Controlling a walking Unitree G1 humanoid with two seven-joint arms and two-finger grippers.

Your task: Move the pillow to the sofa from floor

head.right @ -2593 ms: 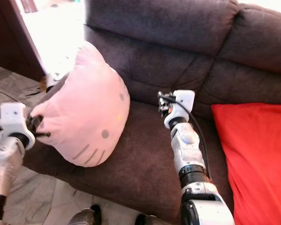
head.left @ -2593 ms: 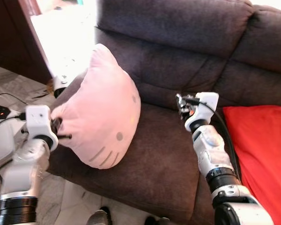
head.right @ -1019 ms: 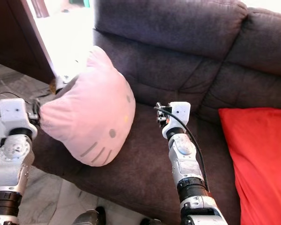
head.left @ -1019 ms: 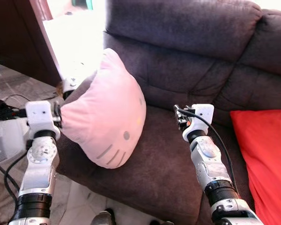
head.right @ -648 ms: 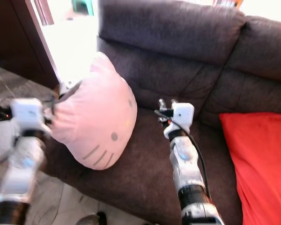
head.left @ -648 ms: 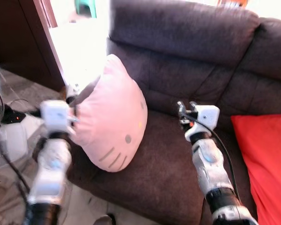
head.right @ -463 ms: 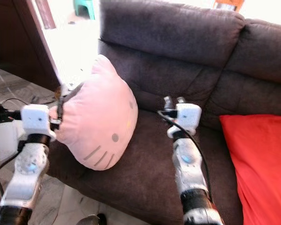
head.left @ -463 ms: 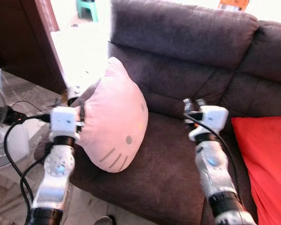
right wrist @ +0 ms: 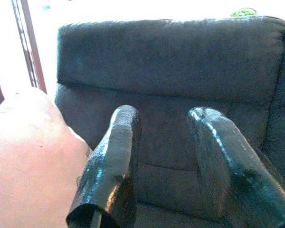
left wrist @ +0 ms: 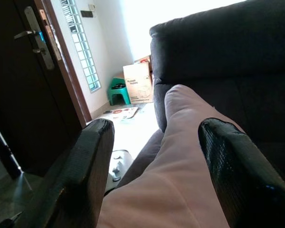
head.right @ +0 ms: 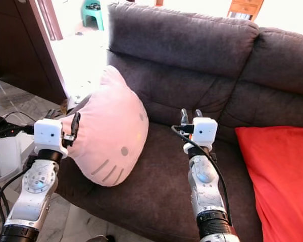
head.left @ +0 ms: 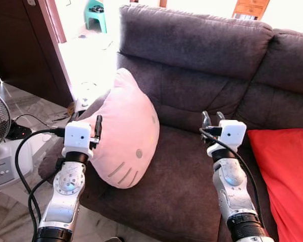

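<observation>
So, pink pillow point(head.left: 126, 133) on the sofa's point(head.left: 202, 60) left seat, left gripper point(left wrist: 154, 156) spread wide around its edge, right gripper point(right wrist: 164, 156) released, nothing in it.

The sofa point(head.left: 202, 55) is dark, matt, napped cloth; the pillow point(head.left: 129, 136) on its left seat is soft, smooth pink plush; the red cushion point(head.left: 285, 171) at right is smooth cloth; the left gripper point(left wrist: 154, 156) has rough-textured black fingers; the right gripper point(right wrist: 164, 156) looks glossy black; the floor point(head.left: 10, 201) is shiny tile.
</observation>
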